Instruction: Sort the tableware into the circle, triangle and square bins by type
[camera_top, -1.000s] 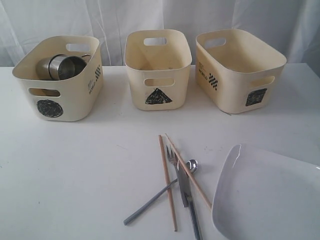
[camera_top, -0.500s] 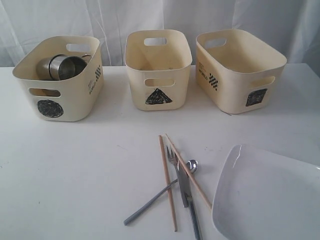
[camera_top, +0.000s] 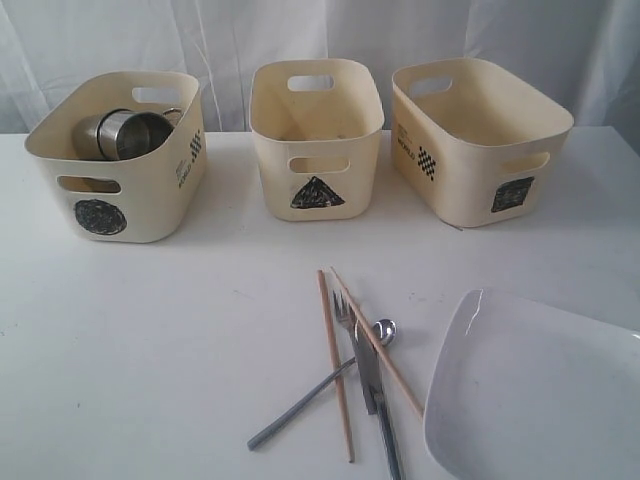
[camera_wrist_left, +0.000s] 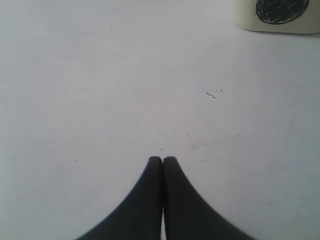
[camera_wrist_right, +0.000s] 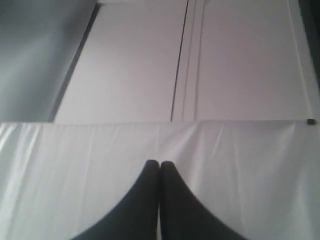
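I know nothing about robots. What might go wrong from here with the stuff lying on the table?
1. The chopsticks, fork, knife and spoon lie crossed in one pile, so lifting one may drag or flick another.
2. The white plate looks wide beside the square bin and its opening. It may slip from a thin-rim grip or jam on the bin's rim.

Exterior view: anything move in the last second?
Nothing visibly changed. The steel handled mugs stay in the cream circle-marked bin; the wooden chopsticks, steel cutlery and large white square plate lie where they were.
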